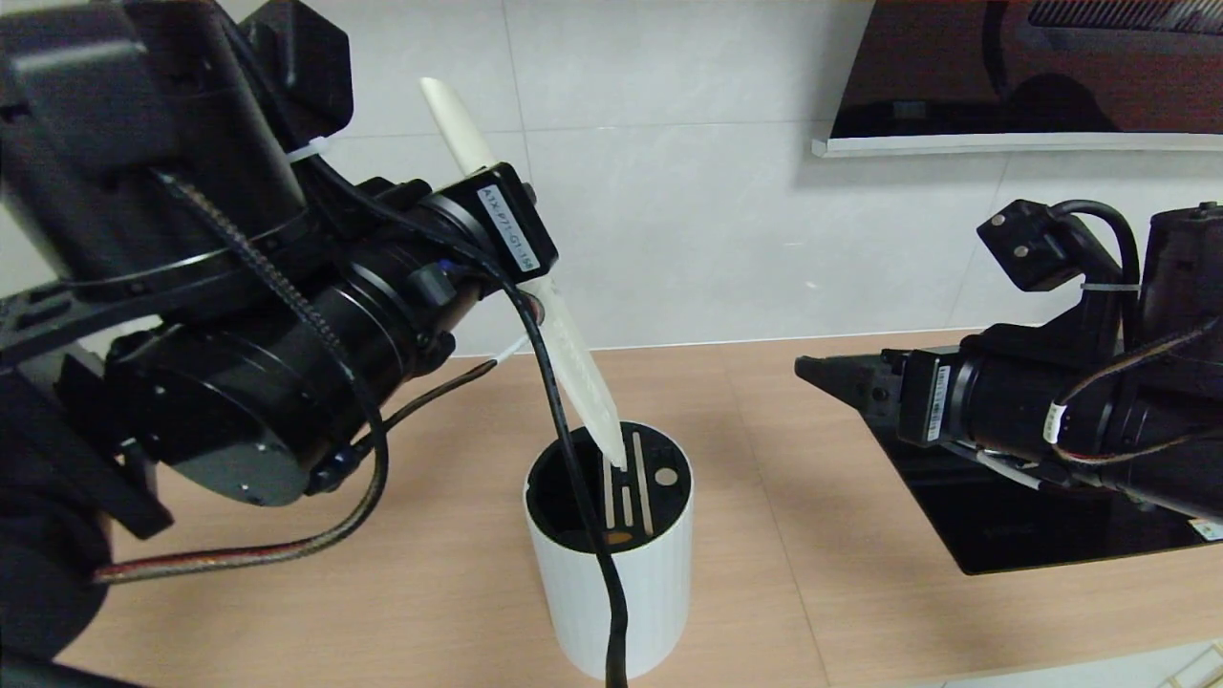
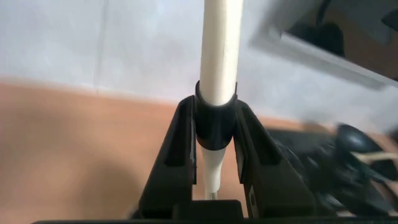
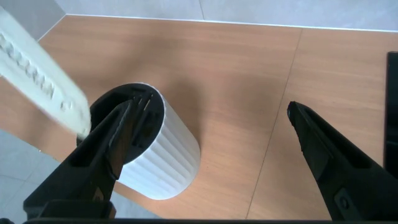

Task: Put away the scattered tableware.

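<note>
Over on the left, the left arm has a white sticker [image 1: 509, 227] with small print on it. The left gripper [image 2: 214, 127] is squeezed tight on a cream kitchen tool [image 1: 573, 363]. This tool has a long, round, smooth handle and a flat, thin blade with a row of tiny marks along it. A black ring sits round the handle just where the fingers [image 2: 177, 155] pinch it. The tool is tilted, with the handle up by the wall and the blade pointing down.

Its low tip is right at the top of the white holder [image 1: 659, 573]. I cannot tell if it touches. The holder is a round tube with fine ribs down its side and a black top with thin slots and a small hole. It stands upright on the wooden worktop [image 1: 459, 573], which is smooth and light brown.

To the right, well apart from the holder, the right gripper [image 3: 210, 109] hangs with its black, pointed fingers spread wide, and it holds nothing. A second sticker [image 1: 937, 401] is on that arm. Under it lies a shiny black glass cooktop [image 1: 1003, 526], flat in the worktop
</note>
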Robot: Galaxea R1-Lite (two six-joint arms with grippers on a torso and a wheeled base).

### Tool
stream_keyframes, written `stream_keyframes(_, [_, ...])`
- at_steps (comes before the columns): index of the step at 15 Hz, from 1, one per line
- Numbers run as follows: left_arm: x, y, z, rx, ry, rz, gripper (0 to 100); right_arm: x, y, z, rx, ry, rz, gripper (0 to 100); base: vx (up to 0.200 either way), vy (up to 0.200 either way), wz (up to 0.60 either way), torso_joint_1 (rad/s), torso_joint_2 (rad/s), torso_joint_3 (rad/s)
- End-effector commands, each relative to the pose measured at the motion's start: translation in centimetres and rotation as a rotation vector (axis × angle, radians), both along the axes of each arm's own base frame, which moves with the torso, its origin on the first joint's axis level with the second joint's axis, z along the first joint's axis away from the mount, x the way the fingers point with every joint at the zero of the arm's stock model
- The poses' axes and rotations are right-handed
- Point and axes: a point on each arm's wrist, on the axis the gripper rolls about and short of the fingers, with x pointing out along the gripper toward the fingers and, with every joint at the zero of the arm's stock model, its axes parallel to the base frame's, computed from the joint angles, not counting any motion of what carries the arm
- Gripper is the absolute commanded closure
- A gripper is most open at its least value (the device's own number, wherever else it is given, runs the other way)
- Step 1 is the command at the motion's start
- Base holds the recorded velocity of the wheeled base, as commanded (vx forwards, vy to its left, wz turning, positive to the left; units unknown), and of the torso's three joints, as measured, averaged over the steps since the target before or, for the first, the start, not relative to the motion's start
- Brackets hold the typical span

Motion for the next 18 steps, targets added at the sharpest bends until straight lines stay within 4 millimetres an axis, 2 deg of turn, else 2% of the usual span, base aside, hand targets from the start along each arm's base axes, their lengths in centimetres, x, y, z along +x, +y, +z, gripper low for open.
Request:
stream_keyframes(1, [0.0,-0.7,-1.4,0.064,-0.019,0.036,100,0.3,0.2,-0.4,-0.009,0.012,0.001,0,0.0,0.0,0.0,0.0,0.0,0.0])
stream_keyframes(7, [-1.1,-0.1,-2.9,0.224,-0.066,0.156,100,0.1,0.4,-0.5,-0.011,0.013,0.005,0,0.0,0.0,0.0,0.0,0.0,0.0])
stream_keyframes(15, [-1.3,-1.7,-3.9,0.219,-0.087,0.125,100,0.2,0.4,-0.5,-0.012,0.016,0.005,0,0.0,0.0,0.0,0.0,0.0,0.0])
stream_keyframes(18, [-1.0,-2.8,-5.4,0.241,-0.056,0.103,100,0.2,0.4,-0.8,-0.017,0.022,0.007,0,0.0,0.0,0.0,0.0,0.0,0.0])
